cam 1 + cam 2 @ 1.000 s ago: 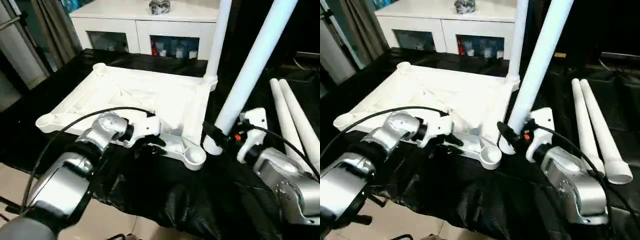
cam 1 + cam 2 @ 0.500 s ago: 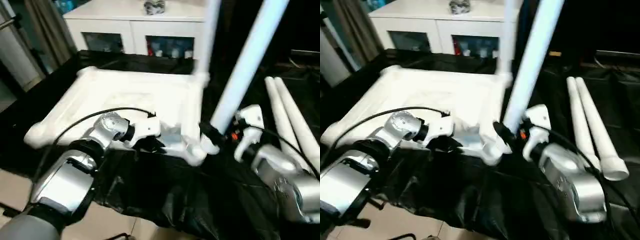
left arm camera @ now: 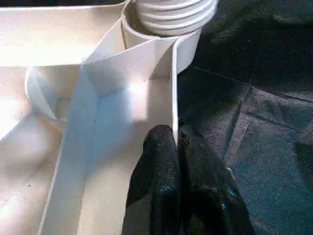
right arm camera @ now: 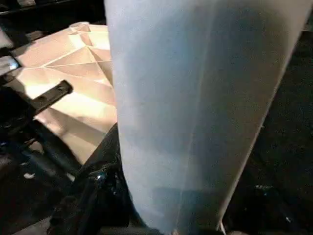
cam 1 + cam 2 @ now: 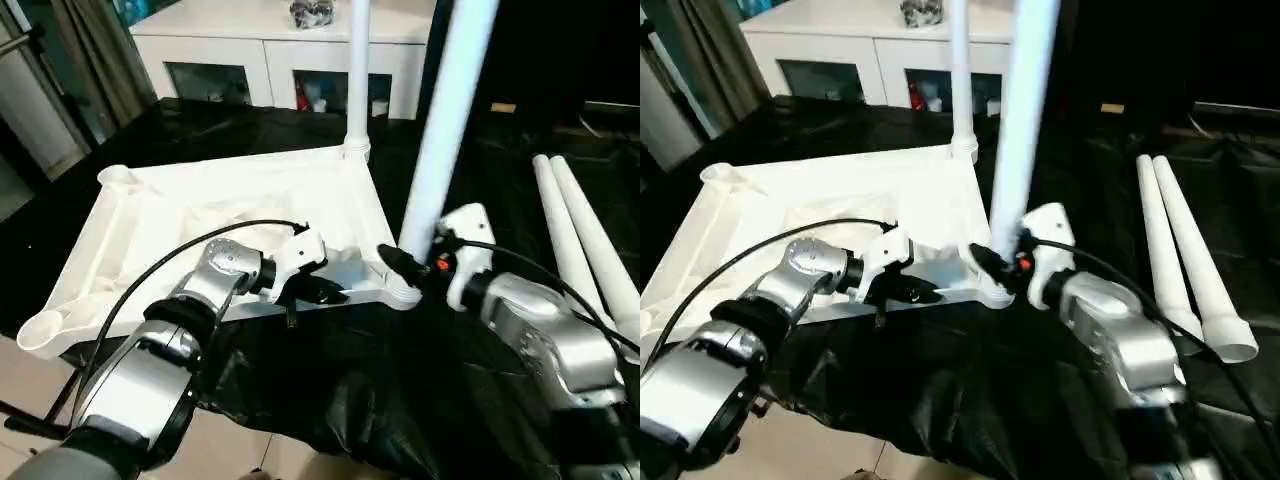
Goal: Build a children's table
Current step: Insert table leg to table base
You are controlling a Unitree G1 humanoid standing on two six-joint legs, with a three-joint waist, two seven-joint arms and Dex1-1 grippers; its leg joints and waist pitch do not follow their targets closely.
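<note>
The white ribbed plastic tabletop (image 5: 200,220) lies upside down on black sheeting (image 5: 350,390), its near rim pinched by the left gripper (image 3: 177,147). A white tubular leg (image 5: 440,130), clamped by the right gripper (image 5: 400,268), should be kept upright and pressed squarely into the corner socket (image 5: 403,293).

Your left arm (image 5: 160,360) reached forward from the lower left, its silver forearm angled inward and the white wrist housing turned toward the middle. The left pincer (image 5: 325,292) was pinched tight, its two black fingers (image 3: 161,166) pressed together on a thin white rim of the tabletop (image 5: 200,210). A black cable looped over that forearm to the wrist. Your right arm (image 5: 545,335) came in from the lower right, forearm slanting up and inward. The right pincer (image 5: 398,265) was clamped around the base of an upright leg (image 5: 445,120), with one black finger (image 4: 102,196) against its side, jaws held partway apart by the tube.
</note>
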